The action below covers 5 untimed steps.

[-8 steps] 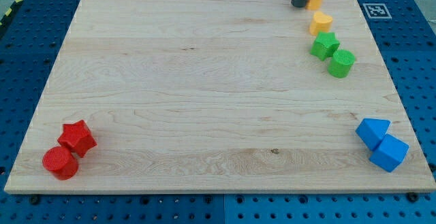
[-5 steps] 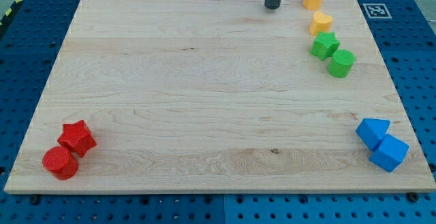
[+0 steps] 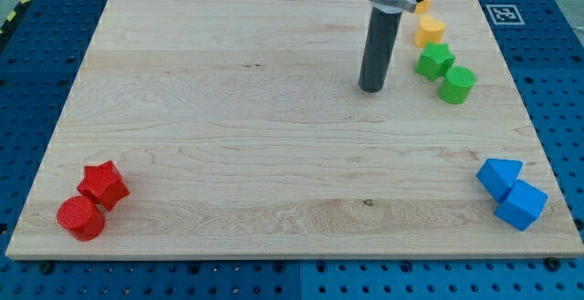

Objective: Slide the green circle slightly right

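Approach step: my tip (image 3: 370,88) sits left of green circle (image 3: 457,85), well apart, no fingers on rig. Circle touches green star (image 3: 435,61). Next: close in, nudge right w/ short push.

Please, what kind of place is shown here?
Probably a robotics lab bench: a wooden board lies on a blue perforated table, a printed marker tag sits at its corner, and my tip stands left of the green circle.

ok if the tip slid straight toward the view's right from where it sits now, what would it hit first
Most likely the green circle: my tip sits to its left at about the same height in the view. The green star lies slightly above that line and may be missed, though depth is hard to judge.
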Motion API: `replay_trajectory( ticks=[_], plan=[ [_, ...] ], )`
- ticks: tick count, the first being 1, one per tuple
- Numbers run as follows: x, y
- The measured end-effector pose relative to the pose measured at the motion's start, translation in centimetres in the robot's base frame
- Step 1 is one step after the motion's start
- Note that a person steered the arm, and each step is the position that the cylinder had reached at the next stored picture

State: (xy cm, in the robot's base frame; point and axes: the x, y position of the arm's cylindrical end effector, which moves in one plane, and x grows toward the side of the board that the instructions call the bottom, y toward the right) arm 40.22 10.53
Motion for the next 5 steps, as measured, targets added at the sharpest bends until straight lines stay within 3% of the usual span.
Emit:
replay_trajectory(
  ticks=[2,5],
  plan=[
    [-0.5,1.9],
    [-1.5,11.6]
  ],
)
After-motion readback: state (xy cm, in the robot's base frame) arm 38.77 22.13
